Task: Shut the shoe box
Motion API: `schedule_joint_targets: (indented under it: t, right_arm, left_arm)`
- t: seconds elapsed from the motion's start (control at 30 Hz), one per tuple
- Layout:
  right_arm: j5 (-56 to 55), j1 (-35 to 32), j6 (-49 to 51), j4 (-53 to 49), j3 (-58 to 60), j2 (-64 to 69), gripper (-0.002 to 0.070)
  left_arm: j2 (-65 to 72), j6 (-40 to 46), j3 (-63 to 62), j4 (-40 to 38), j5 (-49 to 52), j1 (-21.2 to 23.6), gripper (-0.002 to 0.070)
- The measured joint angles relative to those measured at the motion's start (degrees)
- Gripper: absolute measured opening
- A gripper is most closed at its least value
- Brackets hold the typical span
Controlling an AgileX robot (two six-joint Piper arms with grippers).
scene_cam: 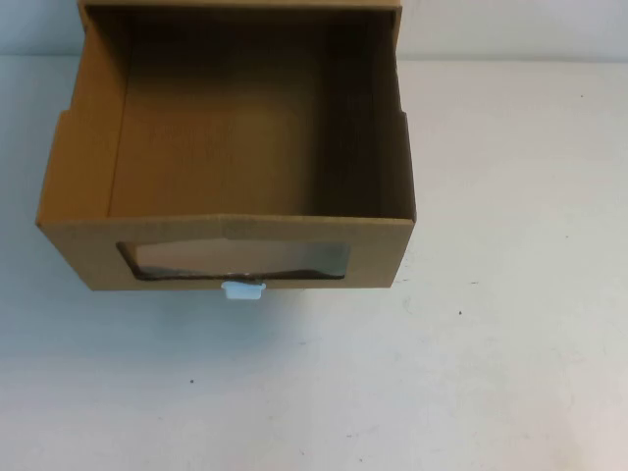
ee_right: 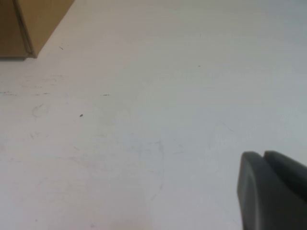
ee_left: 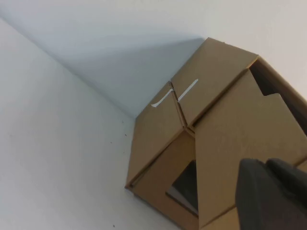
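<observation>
The box point(scene_cam: 226, 250) stands open with its hinged lid swung back, empty inside, sitting at the far left-centre of the table point(scene_cam: 510, 343). Front panel faces the camera with window point(scene_cam: 235, 260) and white tab point(scene_cam: 242, 289) just below it.

Neither arm shows in the high view. Left gripper point(ee_left: 271, 196) appears only as a dark tip in its wrist view, close beside the box's left side near the front corner. Right gripper point(ee_right: 273, 191) hangs over bare table, box corner point(ee_right: 29, 24) well apart from it. Cannot tell for either whether its fingers are open or closed; only one dark edge of each is in frame.

Risks, as a guess: a push on one side of the lid could skew it and jam it against the box walls. A push without the box braced could slide the whole box across the smooth table instead of closing it. Contact on the thin window film could dent it.

Hidden: the lid is cut off at the top edge of the high view, so how far it must travel is unclear. Back of the box is unseen. What lies behind the window is hard to make out.
</observation>
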Motion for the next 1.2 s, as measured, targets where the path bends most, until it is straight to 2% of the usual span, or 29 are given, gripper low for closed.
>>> schedule_joint_targets:
  t: [0.1,0.3,0.47,0.6,0.8,0.93,1.1,1.2]
  right_arm:
    - [0.0,0.0,0.0,0.0,0.0,0.0,-0.0013]
    - [0.0,0.0,0.0,0.0,0.0,0.0,-0.0013]
    - [0.0,0.0,0.0,0.0,0.0,0.0,-0.0013]
    - [0.0,0.0,0.0,0.0,0.0,0.0,-0.0013]
    - [0.0,0.0,0.0,0.0,0.0,0.0,-0.0013]
    - [0.0,0.0,0.0,0.0,0.0,0.0,-0.0013]
    - [0.0,0.0,0.0,0.0,0.0,0.0,-0.0013]
    - [0.0,0.0,0.0,0.0,0.0,0.0,-0.0013]
  left_arm:
    - [0.0,0.3,0.0,0.0,0.8,0.0,-0.0005]
    - [0.0,6.9,0.0,1.9,8.3,0.0,-0.0005]
    - [0.0,8.1,-0.3,0.7,8.6,0.0,-0.0005]
    - [2.3,11.3,-6.5,1.4,11.6,0.0,-0.0005]
    - [17.7,13.8,-21.4,2.4,19.5,0.0,-0.0005]
    - [30.8,22.2,-33.9,0.1,28.5,0.0,-0.0005]
    - [44.3,39.6,-48.0,-11.6,38.0,0.0,-0.0005]
    - [49.6,45.0,-53.6,-15.3,39.7,0.0,-0.0005]
